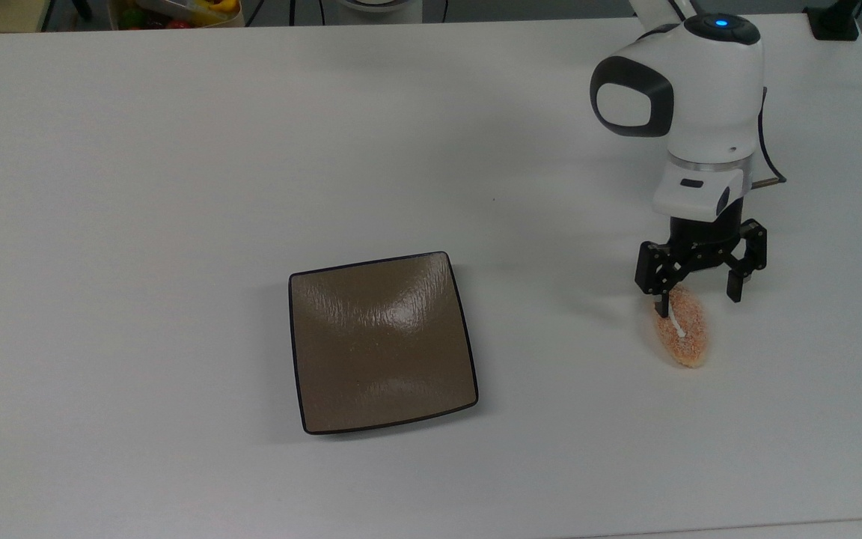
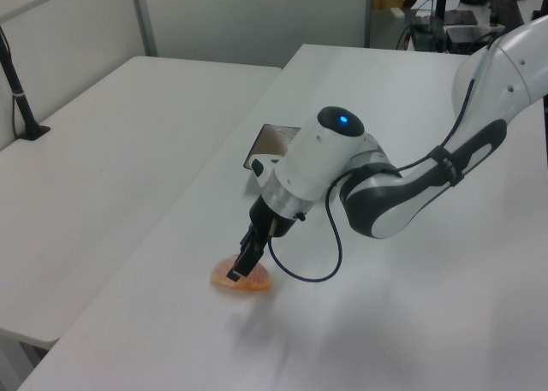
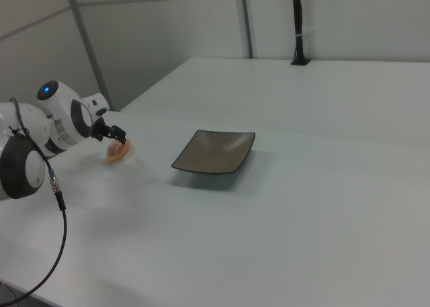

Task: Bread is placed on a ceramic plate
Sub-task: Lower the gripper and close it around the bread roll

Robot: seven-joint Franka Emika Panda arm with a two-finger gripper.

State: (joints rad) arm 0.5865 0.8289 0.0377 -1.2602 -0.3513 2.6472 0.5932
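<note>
The bread (image 1: 682,333) is a small orange-pink speckled roll with a white stripe, lying on the white table (image 1: 176,187) at the top view's right. My gripper (image 1: 697,298) is open and lowered over the roll's far end, one finger on each side. In the left view the gripper (image 2: 239,268) reaches down onto the bread (image 2: 250,281). In the right view the gripper (image 3: 117,138) covers part of the bread (image 3: 118,152). The square glossy brown ceramic plate (image 1: 380,340) sits bare near the table's middle, well to the top view's left of the bread; it also appears as the plate (image 2: 272,138) and the plate (image 3: 216,151).
A container with colourful items (image 1: 176,11) sits beyond the table's far edge in the top view. A black cable (image 2: 300,263) loops from the arm's wrist. A second white table (image 2: 94,151) stands alongside in the left view.
</note>
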